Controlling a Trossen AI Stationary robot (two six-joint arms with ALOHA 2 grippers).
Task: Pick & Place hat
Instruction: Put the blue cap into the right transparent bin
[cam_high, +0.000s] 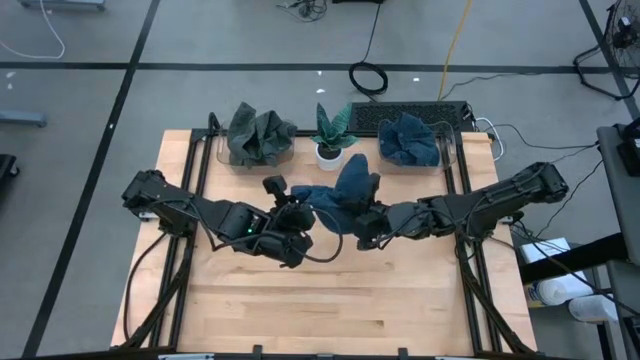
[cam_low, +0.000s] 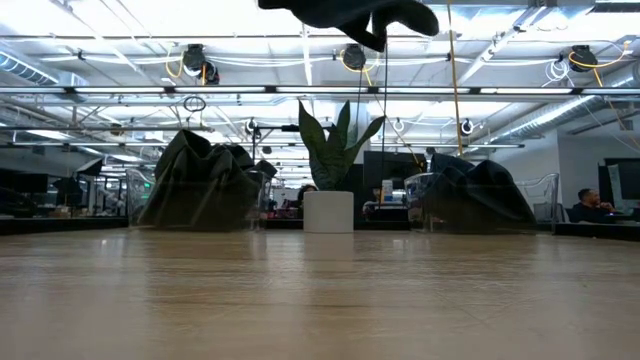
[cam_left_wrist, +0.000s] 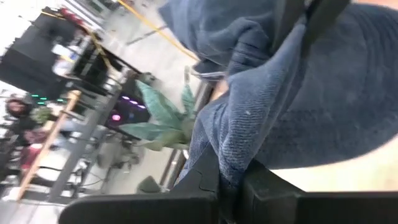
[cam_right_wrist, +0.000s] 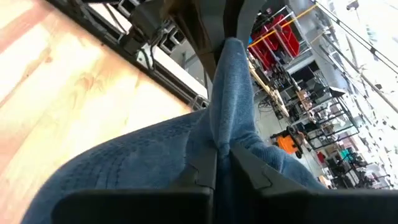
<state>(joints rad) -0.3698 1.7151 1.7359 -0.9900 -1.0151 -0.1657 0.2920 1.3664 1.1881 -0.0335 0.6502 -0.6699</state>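
A blue cloth hat (cam_high: 342, 195) hangs in the air between my two grippers over the middle of the table. In the low view only its dark lower part (cam_low: 352, 16) shows at the top edge, well above the wood. My left gripper (cam_high: 303, 214) is at the hat's left side and my right gripper (cam_high: 371, 222) at its right side. Each is shut on the hat's cloth. The blue fabric (cam_left_wrist: 298, 106) fills the left wrist view, and the hat (cam_right_wrist: 124, 168) shows again in the right wrist view. My left gripper pinches a gathered fold of the hat's cloth (cam_left_wrist: 227, 163) between its two fingers, coming level from the table's left. The hat is lifted clear and bulges beyond the fingers. My right gripper pinches a bunched fold of the hat's cloth (cam_right_wrist: 222, 134) between its two fingers, coming level from the table's right. The cloth stands up past the fingertips, and the hat is clear of the table.
At the far edge stand a clear bin of dark green hats (cam_high: 260, 136), a small plant in a white pot (cam_high: 329, 138) and a clear bin of blue hats (cam_high: 408, 140). Bare wooden tabletop (cam_high: 340, 300) lies toward the near edge. A keyboard (cam_high: 405, 115) sits behind the table.
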